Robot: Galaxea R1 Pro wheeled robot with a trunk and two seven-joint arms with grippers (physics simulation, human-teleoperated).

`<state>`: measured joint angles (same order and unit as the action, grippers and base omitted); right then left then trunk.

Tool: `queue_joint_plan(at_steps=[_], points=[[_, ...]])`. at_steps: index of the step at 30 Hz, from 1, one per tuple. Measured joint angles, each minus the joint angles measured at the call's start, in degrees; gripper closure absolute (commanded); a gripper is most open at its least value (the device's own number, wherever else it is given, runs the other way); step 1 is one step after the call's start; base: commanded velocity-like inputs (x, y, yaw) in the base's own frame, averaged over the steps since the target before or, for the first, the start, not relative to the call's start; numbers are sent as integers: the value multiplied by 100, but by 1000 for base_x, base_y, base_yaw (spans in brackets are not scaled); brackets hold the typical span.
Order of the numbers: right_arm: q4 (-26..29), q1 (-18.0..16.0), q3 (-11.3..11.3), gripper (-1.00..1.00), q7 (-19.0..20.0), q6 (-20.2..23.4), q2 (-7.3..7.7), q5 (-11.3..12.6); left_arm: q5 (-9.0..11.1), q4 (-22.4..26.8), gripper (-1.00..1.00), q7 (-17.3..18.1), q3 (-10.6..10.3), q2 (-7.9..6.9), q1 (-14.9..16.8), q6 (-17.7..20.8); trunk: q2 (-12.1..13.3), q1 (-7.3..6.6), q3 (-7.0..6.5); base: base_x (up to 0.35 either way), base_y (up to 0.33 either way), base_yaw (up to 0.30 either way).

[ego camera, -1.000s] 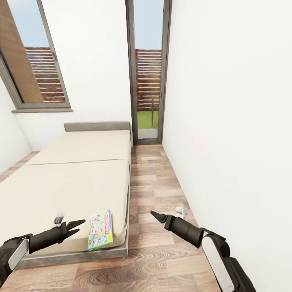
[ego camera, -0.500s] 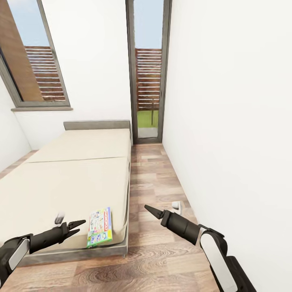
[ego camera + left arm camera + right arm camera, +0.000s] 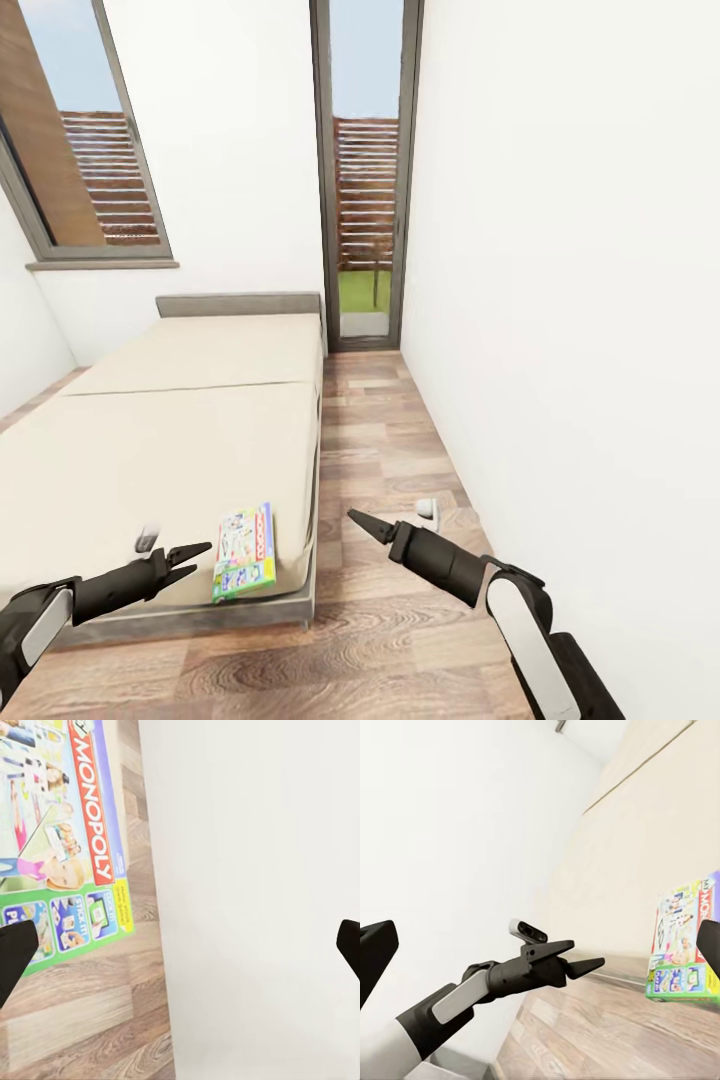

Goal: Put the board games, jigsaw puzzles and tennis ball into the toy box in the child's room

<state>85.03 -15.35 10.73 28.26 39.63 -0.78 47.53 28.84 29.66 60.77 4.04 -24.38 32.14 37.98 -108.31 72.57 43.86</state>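
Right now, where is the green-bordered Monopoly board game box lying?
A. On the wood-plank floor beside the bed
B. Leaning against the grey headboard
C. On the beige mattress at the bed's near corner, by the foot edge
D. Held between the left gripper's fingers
C: the green-bordered Monopoly board game box lies flat on the beige mattress at its near right corner, with the open left gripper beside it, not touching.

Black arms, white forearm panels
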Motion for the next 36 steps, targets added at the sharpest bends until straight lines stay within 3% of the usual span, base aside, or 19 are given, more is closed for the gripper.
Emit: queue_joint_plan(at_steps=[28,36], points=[[-23,0,55,-100,-5,-20,9,-22,-1,-1,-100,1,5,-5,0,0,-1123,615,503,0,0,0],[-34,0,63,-100,-5,-24,3,-34,1,0,-100,30,0,-6,0,-7,-1125,616,503,0,0,0]])
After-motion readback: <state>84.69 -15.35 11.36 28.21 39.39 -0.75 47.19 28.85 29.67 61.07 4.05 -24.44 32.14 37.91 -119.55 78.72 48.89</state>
